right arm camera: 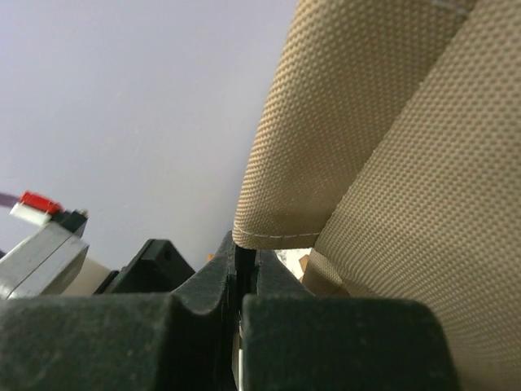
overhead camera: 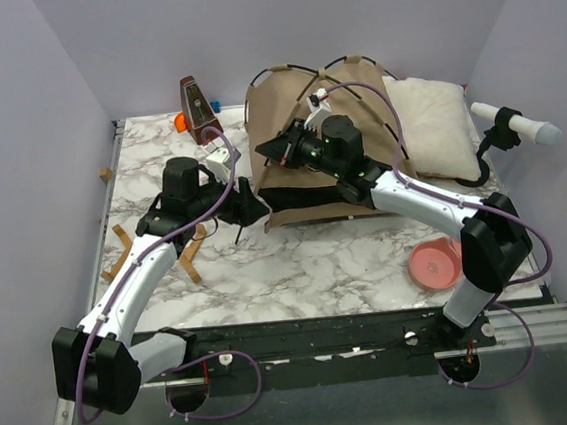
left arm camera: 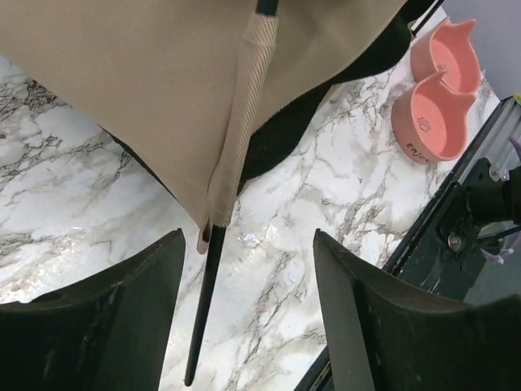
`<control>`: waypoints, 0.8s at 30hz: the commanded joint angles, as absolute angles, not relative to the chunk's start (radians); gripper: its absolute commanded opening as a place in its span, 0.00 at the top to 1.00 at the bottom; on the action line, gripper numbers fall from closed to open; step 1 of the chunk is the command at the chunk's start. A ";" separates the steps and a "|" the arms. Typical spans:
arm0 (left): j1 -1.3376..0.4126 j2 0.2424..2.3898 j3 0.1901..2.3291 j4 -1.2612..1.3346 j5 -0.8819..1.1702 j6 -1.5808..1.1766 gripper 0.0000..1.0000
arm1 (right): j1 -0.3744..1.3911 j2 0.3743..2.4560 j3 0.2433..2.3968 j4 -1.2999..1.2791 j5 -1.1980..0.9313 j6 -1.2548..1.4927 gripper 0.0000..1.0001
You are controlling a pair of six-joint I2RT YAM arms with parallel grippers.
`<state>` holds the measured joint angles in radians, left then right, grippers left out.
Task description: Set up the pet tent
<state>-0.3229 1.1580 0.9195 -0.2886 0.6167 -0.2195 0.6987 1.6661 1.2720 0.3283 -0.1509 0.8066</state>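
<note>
Top external view: the pet tent (overhead camera: 273,108) stands partly raised at the back centre of the table (overhead camera: 299,271), its poles arched, with a white pillow (overhead camera: 436,122) beside it. The left gripper (left arm camera: 246,240) gapes wide and holds nothing. A black pole (left arm camera: 205,309) emerging from its tan sleeve (left arm camera: 244,114) hangs between the fingers, touching neither. The right gripper (right arm camera: 244,252) is pressed closed at the tent's fabric edge; whether cloth is caught, I cannot tell. Judgement: the pole-seating step is in hand. The next move calls for grasping that loose pole end and anchoring it at the corner.
</note>
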 commanded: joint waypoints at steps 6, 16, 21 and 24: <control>-0.330 1.073 0.917 -0.379 0.580 -0.141 0.23 | 0.639 1.626 1.324 0.324 -0.076 0.774 1.00; -0.330 1.033 0.838 -0.456 0.476 -0.093 0.31 | 0.610 1.612 1.333 0.309 -0.102 0.767 1.00; -0.330 1.046 0.846 -0.462 0.449 -0.087 0.41 | 0.609 1.599 1.325 0.313 -0.112 0.772 1.00; -0.330 1.048 0.842 -0.454 0.443 -0.090 0.46 | 0.609 1.589 1.316 0.318 -0.120 0.776 1.00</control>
